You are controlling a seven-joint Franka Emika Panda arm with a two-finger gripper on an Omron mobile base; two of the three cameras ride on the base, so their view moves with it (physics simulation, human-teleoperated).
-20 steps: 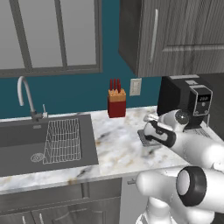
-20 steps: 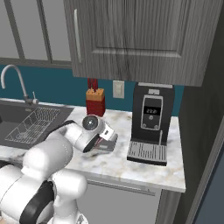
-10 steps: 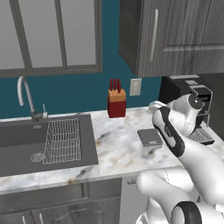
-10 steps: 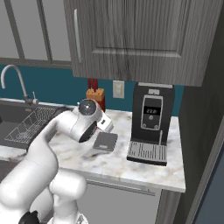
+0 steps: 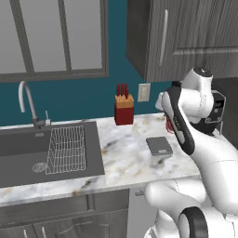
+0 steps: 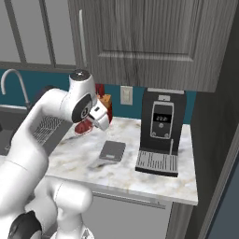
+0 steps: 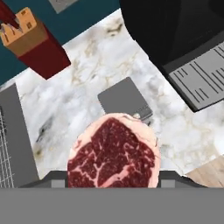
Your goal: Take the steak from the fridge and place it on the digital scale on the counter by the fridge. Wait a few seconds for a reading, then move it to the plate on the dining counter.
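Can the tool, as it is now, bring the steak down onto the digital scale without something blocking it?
Probably yes. The tool holds the steak in the air above the counter, and the digital scale lies bare just below. The coffee machine and knife block stand off to the sides.

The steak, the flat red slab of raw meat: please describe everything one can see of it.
The flat red slab of raw meat is dark red with pale marbling and a pinkish-white fat rim. The hand view shows its broad face; its lower edge is cut off there. The two-finger gripper, its fingers wide apart, holds it in the air, clear of the small flat grey square scale and the white-grey marbled counter. From the right base view, it peeks out red beside the white hand.
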